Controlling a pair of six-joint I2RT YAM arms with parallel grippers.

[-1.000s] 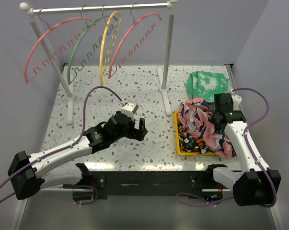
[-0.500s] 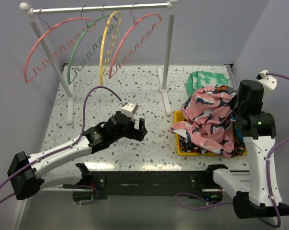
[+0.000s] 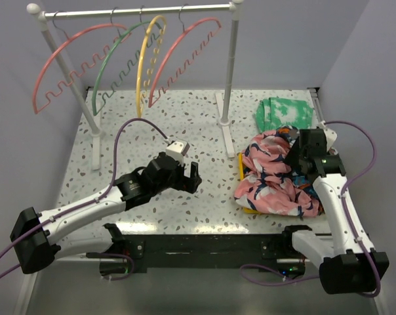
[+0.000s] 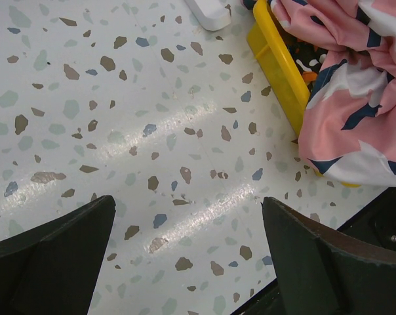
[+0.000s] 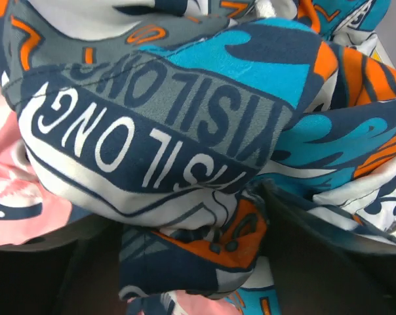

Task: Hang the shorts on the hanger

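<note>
The shorts [image 5: 185, 125], printed in blue, orange, grey and white with lettering, fill the right wrist view. A fold of them bulges between the spread fingers of my right gripper [image 5: 191, 243], which is open and low in the clothes pile. In the top view the right gripper [image 3: 296, 155] is at the pile's far right, and the pink garment [image 3: 270, 178] covers most of the shorts. Two coral-pink hangers [image 3: 185, 52] [image 3: 67, 59] hang on the rail. My left gripper [image 3: 192, 177] [image 4: 188, 200] hovers wide open over bare table, holding nothing.
A yellow tray [image 3: 242, 172] [image 4: 277, 62] holds the pile, and the pink garment [image 4: 355, 98] spills over its front-left edge. A green-and-white cloth [image 3: 284, 113] lies behind it. The white rack [image 3: 231, 65] also carries a green hanger [image 3: 111, 65] and a yellow hanger [image 3: 145, 62].
The right arm lifted the bundle of clothes, then came back down. Its jaws have spread and the pile has dropped, with the pink garment now spilling further left over the tray. The left arm has not moved.
</note>
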